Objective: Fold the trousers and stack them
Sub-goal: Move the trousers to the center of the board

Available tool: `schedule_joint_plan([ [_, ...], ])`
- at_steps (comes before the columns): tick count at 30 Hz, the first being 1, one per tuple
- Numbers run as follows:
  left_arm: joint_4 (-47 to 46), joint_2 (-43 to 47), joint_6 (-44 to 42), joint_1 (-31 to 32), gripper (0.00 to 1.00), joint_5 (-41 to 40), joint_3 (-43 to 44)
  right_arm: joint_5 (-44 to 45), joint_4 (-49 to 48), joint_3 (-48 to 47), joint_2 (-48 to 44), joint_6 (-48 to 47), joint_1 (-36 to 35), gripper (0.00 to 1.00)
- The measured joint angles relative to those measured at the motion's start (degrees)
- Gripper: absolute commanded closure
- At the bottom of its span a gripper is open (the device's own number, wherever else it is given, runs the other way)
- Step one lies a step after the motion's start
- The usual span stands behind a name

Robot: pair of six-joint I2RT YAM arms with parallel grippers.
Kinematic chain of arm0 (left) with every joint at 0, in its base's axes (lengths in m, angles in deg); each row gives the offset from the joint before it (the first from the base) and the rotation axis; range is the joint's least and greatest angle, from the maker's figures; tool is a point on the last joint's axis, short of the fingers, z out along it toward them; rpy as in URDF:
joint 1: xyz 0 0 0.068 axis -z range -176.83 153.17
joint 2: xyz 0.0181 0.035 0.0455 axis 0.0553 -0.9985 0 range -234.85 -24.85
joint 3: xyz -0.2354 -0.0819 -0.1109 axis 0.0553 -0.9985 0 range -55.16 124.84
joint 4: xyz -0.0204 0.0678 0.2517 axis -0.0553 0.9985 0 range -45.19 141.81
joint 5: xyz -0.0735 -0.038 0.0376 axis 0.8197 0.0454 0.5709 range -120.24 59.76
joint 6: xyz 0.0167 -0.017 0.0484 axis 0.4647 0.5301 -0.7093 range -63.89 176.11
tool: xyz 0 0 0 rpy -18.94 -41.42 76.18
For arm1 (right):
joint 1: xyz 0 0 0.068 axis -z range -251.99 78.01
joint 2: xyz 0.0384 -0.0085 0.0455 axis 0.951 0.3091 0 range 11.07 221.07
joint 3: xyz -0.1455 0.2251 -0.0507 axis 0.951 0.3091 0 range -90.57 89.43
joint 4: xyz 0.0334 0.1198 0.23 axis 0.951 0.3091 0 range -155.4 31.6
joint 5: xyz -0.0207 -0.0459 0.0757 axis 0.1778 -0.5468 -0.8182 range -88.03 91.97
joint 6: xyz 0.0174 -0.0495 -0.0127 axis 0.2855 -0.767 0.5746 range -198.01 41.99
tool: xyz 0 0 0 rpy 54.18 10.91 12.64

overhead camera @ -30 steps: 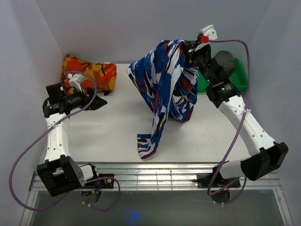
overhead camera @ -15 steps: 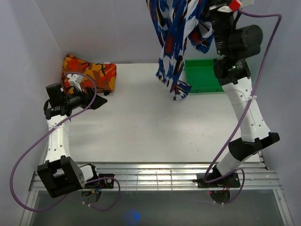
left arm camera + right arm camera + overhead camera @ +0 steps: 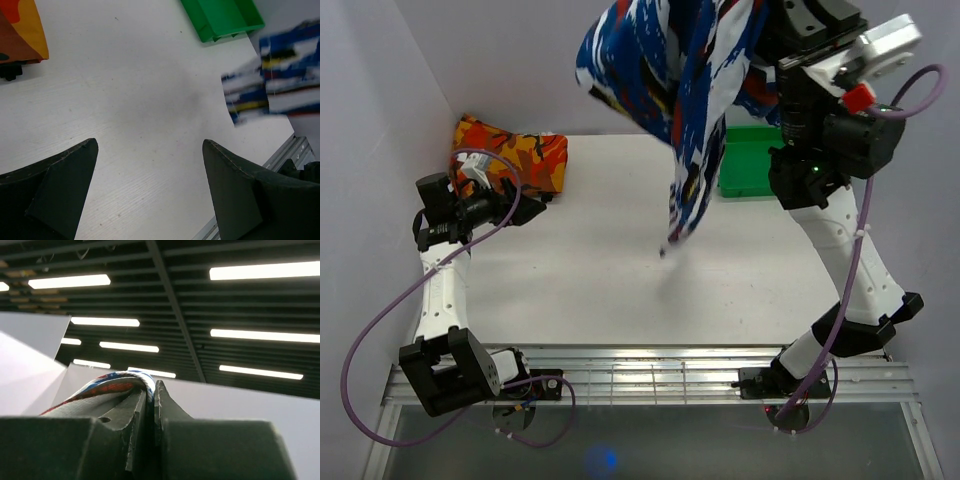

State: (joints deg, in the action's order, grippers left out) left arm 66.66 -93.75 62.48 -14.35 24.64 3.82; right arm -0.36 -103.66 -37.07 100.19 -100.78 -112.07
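Left wrist view first: your left gripper [image 3: 150, 146] hangs with its jaws spread wide over the bare table [image 3: 125, 100], with nothing between them. Ahead of those jaws and to their right, the loose leg end of the trousers [image 3: 272, 87] dangles near the table, blurred as if swinging. Farther ahead sits the green bin [image 3: 222, 17], and the folded orange cloth [image 3: 20, 30] lies ahead to their left. Your right gripper [image 3: 150, 390] is raised high, jaws pressed together on a fold of the printed fabric, with the rest draping below them. The step looks like lifting the trousers high.
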Motion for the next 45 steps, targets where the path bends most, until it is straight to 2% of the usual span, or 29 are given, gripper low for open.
schedule_joint_plan([
  [6, 0.61, 0.02, -1.84, 0.00, 0.04, -0.02, -0.13, 1.18, 2.14, 6.73, 4.31, -0.74, -2.14, 0.92],
  [12, -0.57, 1.66, 0.83, -0.92, 0.04, -1.22, -1.95, 4.50, 5.64, 3.80, 15.37, -2.56, -7.02, 0.92],
  [21, -9.09, 8.31, 15.34, -12.26, 0.04, -4.17, -2.01, 6.01, 2.82, -2.54, 25.90, -13.73, -18.51, 0.92],
  [26, -9.84, 9.53, 16.59, -15.32, 0.04, -5.18, -1.05, 7.10, -1.51, -2.64, 27.08, -22.14, -22.21, 0.92],
  [31, -6.80, 5.77, 11.13, -15.32, 0.04, -1.38, 1.55, 11.76, -7.56, 17.77, 17.84, -32.65, -19.78, 0.92],
  [36, 1.95, -1.86, -0.17, -14.95, 0.04, 2.05, 5.73, 20.06, -7.82, 42.36, 7.28, -40.57, -12.00, 0.92],
  [40, 11.63, -6.16, -13.14, -10.67, 0.05, -0.31, 7.85, 26.23, -0.85, 60.52, -0.92, -43.50, -3.85, 0.92],
  [42, 14.80, -7.13, -18.27, -5.84, 0.05, -4.17, 7.87, 27.43, 6.51, 70.16, -7.93, -42.88, 0.35, 0.92],
  [43, 16.04, -8.20, -21.53, -1.40, 0.05, -7.23, 7.67, 27.98, 12.22, 75.43, -13.07, -42.05, 1.90, 0.92],
  [44, 16.57, -9.40, -23.96, 2.14, 0.05, -9.84, 6.86, 28.00, 14.95, 78.31, -16.22, -41.35, 2.56, 0.90],
  [45, 16.70, -10.49, -25.33, 4.15, 0.05, -11.47, 6.21, 27.87, 18.03, 81.37, -19.52, -40.54, 2.78, 0.82],
])
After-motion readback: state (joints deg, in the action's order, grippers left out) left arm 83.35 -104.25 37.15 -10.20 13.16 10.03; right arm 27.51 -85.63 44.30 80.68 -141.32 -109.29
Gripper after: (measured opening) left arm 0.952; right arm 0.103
